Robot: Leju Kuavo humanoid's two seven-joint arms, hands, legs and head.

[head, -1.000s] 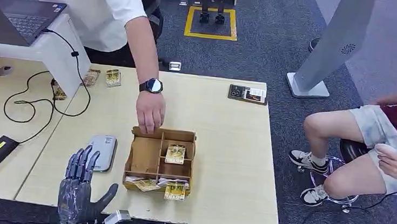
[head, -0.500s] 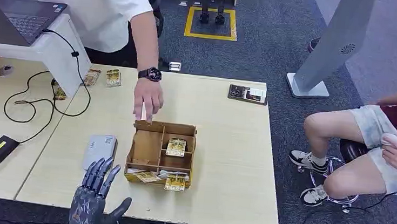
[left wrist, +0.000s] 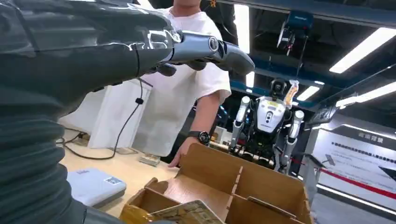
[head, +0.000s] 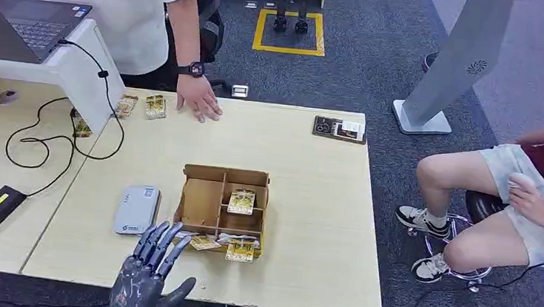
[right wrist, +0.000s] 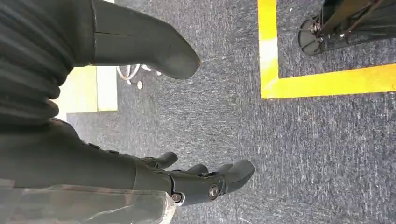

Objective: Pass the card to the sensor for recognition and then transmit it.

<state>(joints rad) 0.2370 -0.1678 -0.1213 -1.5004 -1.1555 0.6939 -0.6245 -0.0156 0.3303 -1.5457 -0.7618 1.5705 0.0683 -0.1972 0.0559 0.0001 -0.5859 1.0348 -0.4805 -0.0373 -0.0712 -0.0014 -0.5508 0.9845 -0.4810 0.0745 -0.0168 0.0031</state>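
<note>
- Pale wooden tabletop (head: 309, 201) carries a brown cardboard divided tray (head: 220, 210) and a flat grey card sensor (head: 137, 208) just beside it.
- Yellow printed cards (head: 241, 201) lie in the tray's compartments; none has been lifted.
- Left hand (head: 151, 273) hovers near the tray's front edge, fingers spread, holding nothing.
- Right hand (right wrist: 196, 179) hangs over the carpet floor, released.
- Judgement: task at its start; picking, sensing and handover all remain.
- A person's hand (head: 199, 105) rests at the far edge.
</note>
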